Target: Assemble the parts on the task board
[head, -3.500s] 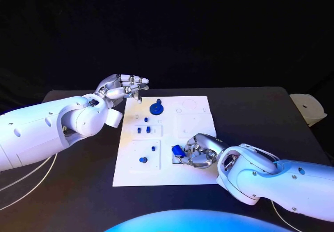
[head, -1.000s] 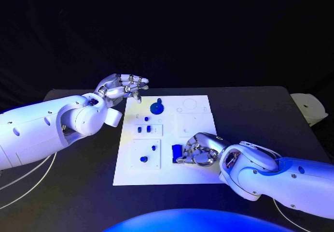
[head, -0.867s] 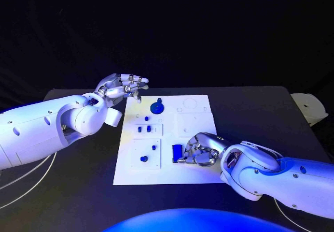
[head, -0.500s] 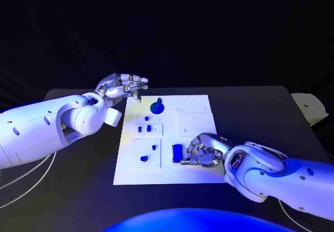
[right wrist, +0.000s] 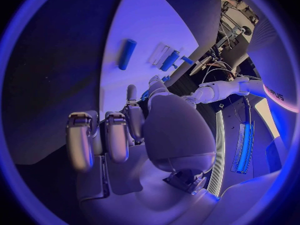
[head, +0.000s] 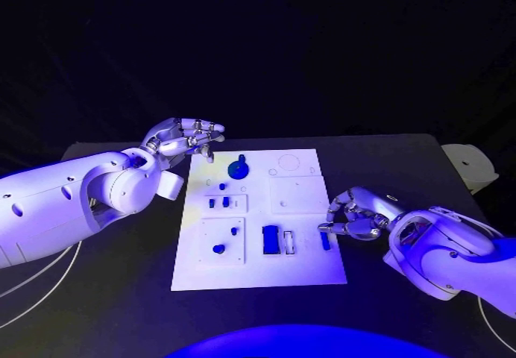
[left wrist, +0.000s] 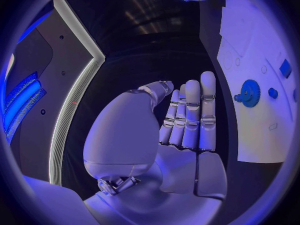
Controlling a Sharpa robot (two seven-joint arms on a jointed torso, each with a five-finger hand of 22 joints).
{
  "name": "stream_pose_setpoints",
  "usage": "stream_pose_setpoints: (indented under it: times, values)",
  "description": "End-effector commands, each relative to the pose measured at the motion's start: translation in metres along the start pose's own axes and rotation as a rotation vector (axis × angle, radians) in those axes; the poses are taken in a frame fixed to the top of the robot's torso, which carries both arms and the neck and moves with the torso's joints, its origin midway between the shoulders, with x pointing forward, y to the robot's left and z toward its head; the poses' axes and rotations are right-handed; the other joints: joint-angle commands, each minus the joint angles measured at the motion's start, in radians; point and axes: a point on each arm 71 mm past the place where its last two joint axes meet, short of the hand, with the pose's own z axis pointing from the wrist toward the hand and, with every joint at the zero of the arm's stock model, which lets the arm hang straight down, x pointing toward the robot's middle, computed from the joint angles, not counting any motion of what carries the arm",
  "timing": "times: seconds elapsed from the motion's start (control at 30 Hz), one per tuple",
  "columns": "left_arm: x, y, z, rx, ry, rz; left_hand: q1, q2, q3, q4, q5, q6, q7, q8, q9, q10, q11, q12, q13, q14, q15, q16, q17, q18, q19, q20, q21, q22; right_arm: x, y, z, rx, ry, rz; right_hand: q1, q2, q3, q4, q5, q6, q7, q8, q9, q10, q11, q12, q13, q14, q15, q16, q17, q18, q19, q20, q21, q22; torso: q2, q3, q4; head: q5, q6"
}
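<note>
The task board (head: pixel 306 268) is lying in the middle of the tabletop (head: pixel 408 160). The right hand (head: pixel 357 216) is hovering at its right edge, fingers curled on nothing, beside a blue peg (head: pixel 326 241). The left hand (head: pixel 183 137) is hanging with fingers curled, empty, near the blue gear (head: pixel 238 168).

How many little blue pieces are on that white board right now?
8: gear, small one below it, pair, two knobs, block, rod near the right hand. Some may be hidden.

I see the black table (head: pixel 398 168) across the middle of the frame, with a pale rounded object (head: pixel 471 165) at its right edge.
</note>
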Motion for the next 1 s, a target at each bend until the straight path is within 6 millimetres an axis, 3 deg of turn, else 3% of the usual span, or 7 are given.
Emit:
stream_pose_setpoints:
  times: [0.03,0.17,0.37,0.53,1.0]
  values:
    - [0.003,-0.001,0.000,0.009,0.018,-0.009,-0.005,0.001,0.005,-0.001,0.007,-0.005,-0.001,0.000,-0.002,-0.006,-0.001,0.004,0.001,-0.008,0.000,-0.004,-0.002,0.007,-0.008,0.001,-0.006,-0.001,-0.003,-0.006,-0.004,-0.008,-0.016,-0.057,0.015,0.003,0.002,0.001,0.005,-0.007,0.001,-0.006,-0.002,-0.004,0.004,-0.003,0.037,0.083,0.003,0.000,0.149,-0.014,0.093,0.001,-0.001,0.252,0.001,0.0015,-0.0023,-0.008,0.003]
    - [0.004,-0.001,0.001,0.010,0.020,-0.009,-0.005,0.001,0.005,-0.001,0.007,-0.005,-0.001,0.000,-0.002,-0.006,-0.001,0.004,0.001,-0.008,0.000,-0.004,-0.002,0.007,-0.008,0.001,-0.006,-0.001,-0.001,-0.013,-0.007,0.016,-0.014,-0.089,0.015,0.004,0.002,0.002,0.004,-0.007,0.002,-0.007,-0.002,-0.004,0.004,-0.002,0.037,0.083,0.003,0.000,0.150,-0.014,0.094,0.001,0.001,0.253,0.000,0.0011,-0.0038,-0.018,0.005]
    - [0.004,-0.001,0.001,0.010,0.021,-0.010,-0.005,0.001,0.005,-0.001,0.007,-0.005,-0.001,0.000,-0.002,-0.006,-0.001,0.004,0.001,-0.008,0.000,-0.004,-0.002,0.007,-0.008,0.001,-0.006,-0.001,0.007,-0.018,-0.009,0.042,-0.004,-0.116,0.016,0.008,0.003,0.004,0.006,-0.003,0.001,-0.009,-0.004,-0.002,0.004,0.000,0.038,0.083,0.004,0.001,0.151,-0.015,0.095,0.002,0.003,0.254,0.001,0.0019,-0.0028,-0.021,0.006]
    - [0.003,-0.001,0.000,0.009,0.020,-0.009,-0.005,0.001,0.005,-0.001,0.007,-0.005,-0.001,0.000,-0.002,-0.006,-0.001,0.004,0.001,-0.008,0.000,-0.004,-0.002,0.007,-0.008,0.001,-0.006,-0.001,0.018,-0.015,-0.007,0.043,0.016,-0.119,0.015,0.008,0.003,0.005,0.006,-0.002,0.001,-0.009,-0.004,-0.002,0.004,0.001,0.039,0.083,0.004,0.001,0.152,-0.015,0.095,0.002,0.004,0.254,0.001,0.0005,-0.0007,-0.020,0.006]
    - [0.003,-0.001,0.000,0.007,0.020,-0.009,-0.005,0.001,0.007,-0.003,0.007,-0.005,-0.001,0.001,-0.002,-0.008,-0.001,0.006,0.001,-0.009,0.000,-0.004,-0.003,0.007,-0.008,0.001,-0.007,0.000,0.035,-0.007,0.003,0.037,0.048,-0.142,0.015,0.009,0.002,0.005,0.008,0.004,0.000,-0.008,-0.005,-0.002,0.004,0.000,0.039,0.083,0.004,0.000,0.150,-0.015,0.094,0.003,0.003,0.254,0.002,0.0014,-0.0022,-0.014,0.003]
